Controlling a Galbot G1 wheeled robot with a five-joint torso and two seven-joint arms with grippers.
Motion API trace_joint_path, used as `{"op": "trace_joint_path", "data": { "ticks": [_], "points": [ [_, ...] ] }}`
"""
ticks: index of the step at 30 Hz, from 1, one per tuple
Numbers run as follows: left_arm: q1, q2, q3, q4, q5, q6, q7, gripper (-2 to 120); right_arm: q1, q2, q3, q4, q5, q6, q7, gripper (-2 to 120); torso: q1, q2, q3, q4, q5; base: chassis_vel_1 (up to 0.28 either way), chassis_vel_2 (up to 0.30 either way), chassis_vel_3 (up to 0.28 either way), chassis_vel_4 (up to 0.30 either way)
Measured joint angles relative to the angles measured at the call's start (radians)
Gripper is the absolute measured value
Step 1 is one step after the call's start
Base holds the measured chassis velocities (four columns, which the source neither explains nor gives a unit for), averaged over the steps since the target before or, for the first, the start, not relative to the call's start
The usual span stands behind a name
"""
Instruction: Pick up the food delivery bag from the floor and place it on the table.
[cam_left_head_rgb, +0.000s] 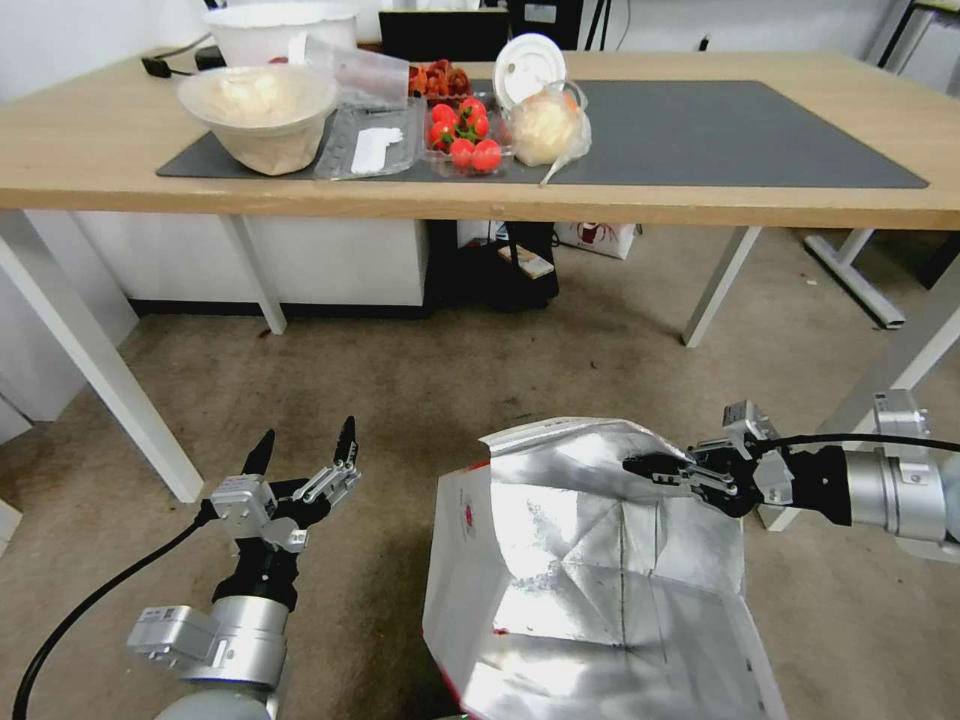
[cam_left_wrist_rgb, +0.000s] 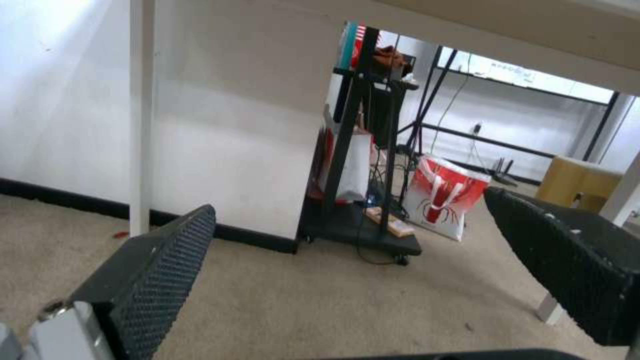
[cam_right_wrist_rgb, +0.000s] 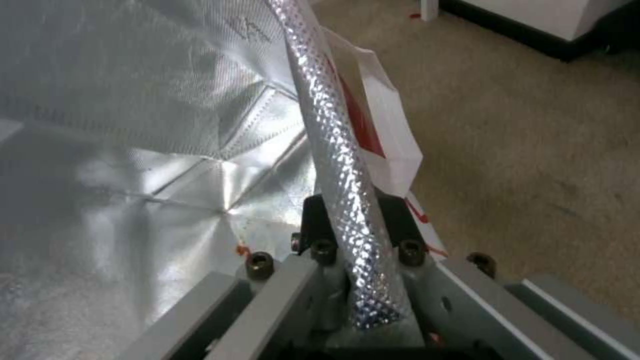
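Note:
The food delivery bag (cam_left_head_rgb: 590, 570) stands wide open in front of me over the floor (cam_left_head_rgb: 450, 380), its silver foil lining facing up and a red-and-white outer side on its left. Its base is out of view. My right gripper (cam_left_head_rgb: 645, 465) is shut on the bag's far rim. In the right wrist view the foil rim (cam_right_wrist_rgb: 333, 140) runs between the pinched fingers of that gripper (cam_right_wrist_rgb: 353, 220). My left gripper (cam_left_head_rgb: 303, 447) hovers open over the carpet to the bag's left, touching nothing; its ribbed pads (cam_left_wrist_rgb: 167, 270) stand far apart. The table (cam_left_head_rgb: 700, 205) with its dark grey mat lies ahead.
On the table's left half sit a paper bowl (cam_left_head_rgb: 262, 112), a box of tomatoes (cam_left_head_rgb: 462, 135) and a bun in a clear bag (cam_left_head_rgb: 545, 125). White table legs (cam_left_head_rgb: 105, 370) flank the carpet. Under the table stand a black cart (cam_left_wrist_rgb: 360, 220) and another red-and-white bag (cam_left_wrist_rgb: 443, 197).

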Motion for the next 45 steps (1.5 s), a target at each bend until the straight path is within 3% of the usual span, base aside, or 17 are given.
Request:
{"op": "trace_joint_path", "data": {
  "ticks": [15, 40, 45],
  "points": [
    [0.005, 0.005, 0.023, 0.007, -0.009, -0.018, 0.0, 100, -0.007, 0.014, -0.014, 0.0, -0.032, 0.013, -0.009, 0, 0.0, 0.005, 0.003, 0.0, -0.0001, 0.0, 0.0, 0.0, 0.0],
    [0.015, -0.003, 0.025, 0.002, -0.003, -0.011, 0.007, 100, -0.017, 0.037, -0.03, 0.017, -0.059, 0.019, -0.02, 0, 0.011, 0.116, 0.103, 0.0, 0.0, 0.0, 0.0, 0.0, 0.0],
    [0.016, -0.003, 0.025, 0.0, -0.002, -0.011, 0.006, 100, -0.02, 0.033, -0.03, 0.021, -0.062, 0.019, -0.023, 0, 0.014, 0.127, 0.112, 0.0, -0.0001, 0.0, 0.0, 0.0, 0.0]
  ]
}}
